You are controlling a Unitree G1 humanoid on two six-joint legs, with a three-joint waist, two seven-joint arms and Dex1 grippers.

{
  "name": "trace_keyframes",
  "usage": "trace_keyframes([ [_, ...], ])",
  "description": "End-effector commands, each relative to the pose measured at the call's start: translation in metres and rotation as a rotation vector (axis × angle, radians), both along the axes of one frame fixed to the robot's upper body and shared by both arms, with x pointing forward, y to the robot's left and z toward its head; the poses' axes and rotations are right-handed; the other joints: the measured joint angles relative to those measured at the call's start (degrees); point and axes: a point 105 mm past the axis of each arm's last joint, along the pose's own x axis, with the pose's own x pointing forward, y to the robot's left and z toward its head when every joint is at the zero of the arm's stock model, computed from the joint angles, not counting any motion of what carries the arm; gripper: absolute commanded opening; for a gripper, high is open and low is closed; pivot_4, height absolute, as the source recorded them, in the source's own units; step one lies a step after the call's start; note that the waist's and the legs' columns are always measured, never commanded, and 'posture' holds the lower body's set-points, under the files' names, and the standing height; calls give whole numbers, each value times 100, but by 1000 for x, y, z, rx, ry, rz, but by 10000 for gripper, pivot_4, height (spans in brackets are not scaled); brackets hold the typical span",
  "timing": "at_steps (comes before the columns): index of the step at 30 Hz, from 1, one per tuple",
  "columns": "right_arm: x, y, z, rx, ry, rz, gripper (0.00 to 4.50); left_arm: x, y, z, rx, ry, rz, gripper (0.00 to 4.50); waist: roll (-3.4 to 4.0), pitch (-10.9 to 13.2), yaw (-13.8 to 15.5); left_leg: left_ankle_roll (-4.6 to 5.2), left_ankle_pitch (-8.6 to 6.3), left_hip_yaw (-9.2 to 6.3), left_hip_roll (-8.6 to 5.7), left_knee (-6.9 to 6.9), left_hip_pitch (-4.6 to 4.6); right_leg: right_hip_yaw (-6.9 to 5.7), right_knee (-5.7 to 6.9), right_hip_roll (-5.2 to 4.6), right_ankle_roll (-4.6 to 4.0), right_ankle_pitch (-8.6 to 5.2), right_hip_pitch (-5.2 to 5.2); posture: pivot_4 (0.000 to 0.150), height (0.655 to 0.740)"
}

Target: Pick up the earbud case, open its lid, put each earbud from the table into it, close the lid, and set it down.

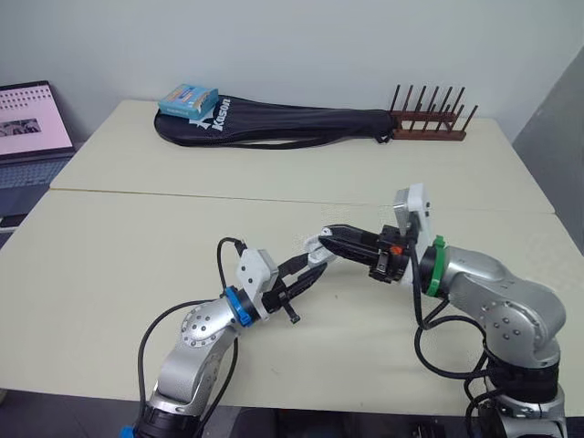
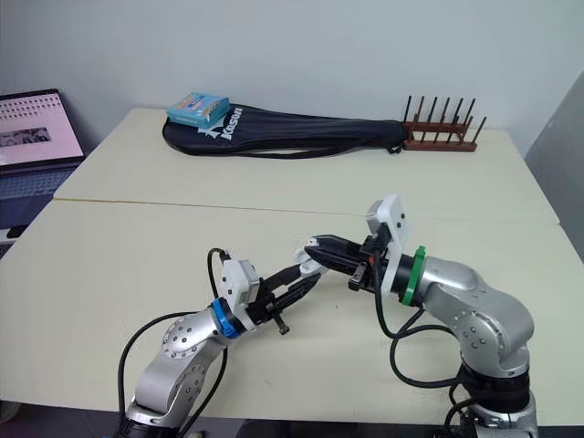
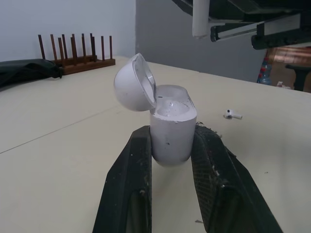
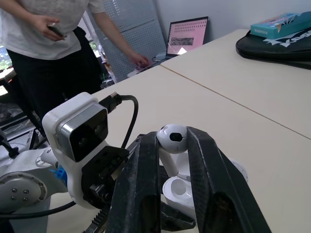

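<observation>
The left gripper (image 3: 172, 135) is pinching the white earbud case (image 3: 170, 128) upright over the table (image 1: 137, 274), its lid (image 3: 132, 82) tipping open and the one visible socket looking empty. The right gripper (image 4: 173, 139) is squeezing a white earbud (image 4: 171, 134) between its fingers directly above the case's mouth, while a second earbud (image 3: 233, 114) is lying on the table near the case. Far behind the case, a black racket bag (image 1: 283, 123), a blue box (image 1: 189, 99) and a wooden rack (image 1: 429, 126) are resting; a person (image 4: 48, 29) is standing by a laptop (image 4: 187, 35).

Two pale tables (image 1: 137, 274) edge to edge, plain whitish wall (image 1: 292, 46) behind, perhaps a perforated panel (image 4: 131, 29) near the laptop (image 4: 187, 36).
</observation>
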Motion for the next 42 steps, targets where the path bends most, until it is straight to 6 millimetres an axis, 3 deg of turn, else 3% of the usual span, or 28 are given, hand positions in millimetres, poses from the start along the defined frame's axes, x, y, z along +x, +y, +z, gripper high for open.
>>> trace_keyframes([
  [1, 0, 5, 2, 35, -41, -30, 4212, 1, -4, 13, -18, -66, -6, 7707, 0, 0, 0, 0, 0, -3, 1, 0, 0, 1, 3, 2, 0, 0, -1, 1500, 7274],
  [21, 8, 12, -24, 28, -50, -119, 4212, 2, -8, 18, -36, -84, -1, 7707, 1, 0, -7, -2, 1, 5, 3, 0, -3, 3, 10, 4, 1, -1, -12, 1500, 7274],
  [35, 1, 21, -40, 27, 5, -125, 4212, 4, -9, 21, -45, -95, 11, 7707, 1, 0, -8, -2, 1, 6, 3, -1, -3, 5, 10, 5, 1, -1, -12, 1500, 7274],
  [42, 7, 10, -38, -22, -65, -188, 28815, 4, -7, 21, -43, -99, 22, 7707, 1, 0, -6, -2, 1, 6, 3, -1, -4, 6, 9, 4, 1, -1, -13, 1500, 7274],
])
